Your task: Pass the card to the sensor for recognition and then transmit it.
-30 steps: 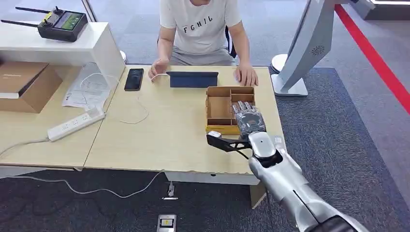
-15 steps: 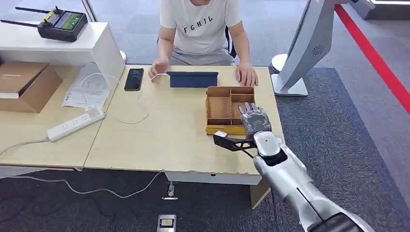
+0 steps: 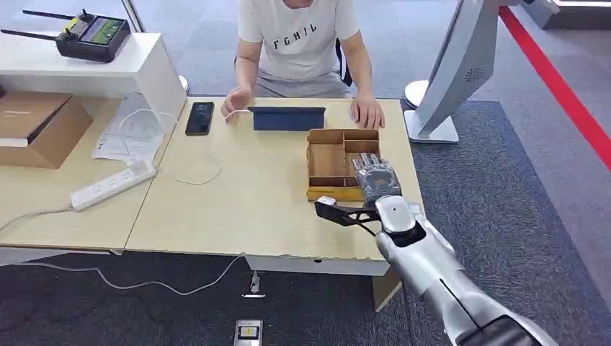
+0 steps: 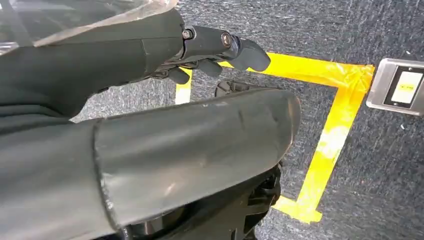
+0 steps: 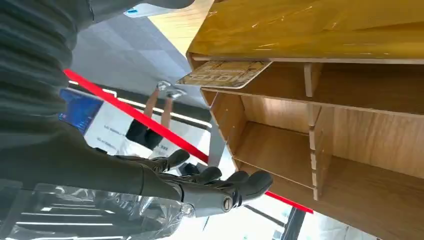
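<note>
Light wooden desk (image 3: 238, 194): open, partitioned plywood tray (image 3: 326, 160) near its right edge. Right hand (image 3: 376, 178) hovers over tray's near-right compartment, fingers spread, holding nothing. Small pale patterned card (image 5: 224, 74) sticks out over tray's wall at near-right corner, between thumb and fingers; long axis approx. along tray wall. Left hand (image 4: 210, 47) hangs at floor, empty; right is nearer.

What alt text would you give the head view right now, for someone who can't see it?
The robot's right hand hovers over the right side of a wooden divided tray on a light table. A seated person faces it, hands beside a dark blue tablet.
</note>
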Robot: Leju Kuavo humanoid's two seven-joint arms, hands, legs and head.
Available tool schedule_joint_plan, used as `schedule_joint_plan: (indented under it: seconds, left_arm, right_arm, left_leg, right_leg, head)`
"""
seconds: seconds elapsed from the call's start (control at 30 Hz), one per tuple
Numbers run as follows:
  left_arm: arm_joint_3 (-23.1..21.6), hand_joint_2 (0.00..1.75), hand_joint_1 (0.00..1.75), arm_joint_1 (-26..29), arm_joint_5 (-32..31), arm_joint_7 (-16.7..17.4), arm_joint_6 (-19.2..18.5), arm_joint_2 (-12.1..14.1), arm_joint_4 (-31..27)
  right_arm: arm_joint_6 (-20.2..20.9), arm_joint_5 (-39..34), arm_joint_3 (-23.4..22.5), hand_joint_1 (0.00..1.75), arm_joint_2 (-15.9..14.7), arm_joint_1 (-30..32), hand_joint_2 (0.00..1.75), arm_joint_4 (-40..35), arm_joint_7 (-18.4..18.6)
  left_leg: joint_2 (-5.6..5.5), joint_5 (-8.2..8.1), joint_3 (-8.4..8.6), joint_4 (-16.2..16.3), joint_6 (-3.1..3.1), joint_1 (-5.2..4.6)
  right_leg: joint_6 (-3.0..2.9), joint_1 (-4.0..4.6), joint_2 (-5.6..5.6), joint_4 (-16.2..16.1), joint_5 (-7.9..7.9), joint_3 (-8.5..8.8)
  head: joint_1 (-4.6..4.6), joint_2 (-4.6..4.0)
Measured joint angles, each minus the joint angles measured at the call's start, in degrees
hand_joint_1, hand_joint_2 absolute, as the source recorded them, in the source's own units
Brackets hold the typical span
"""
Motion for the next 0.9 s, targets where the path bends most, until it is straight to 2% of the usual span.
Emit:
schedule_joint_plan:
  seconds: [0.33,0.9]
  left_arm:
    - [-0.5,0.0,0.0,0.0,-0.2,0.0,0.0,0.0,0.0]
    - [-0.9,0.0,0.0,0.0,-0.7,-0.2,0.0,0.0,0.0]
  right_arm:
    - [0.2,0.0,0.2,0.0,0.3,0.0,1.75,0.0,0.1]
    - [0.3,0.0,0.0,0.02,-1.5,0.0,1.75,0.6,0.4]
  left_leg:
    - [0.0,0.0,0.01,0.0,0.0,0.0]
    - [0.0,0.0,0.01,0.0,0.0,0.0]
  right_leg:
    - [0.0,0.0,0.0,0.0,0.0,0.0]
    - [0.0,0.0,0.0,0.0,0.0,0.0]
  head:
    - [-0.02,0.0]
    - [0.0,0.0]
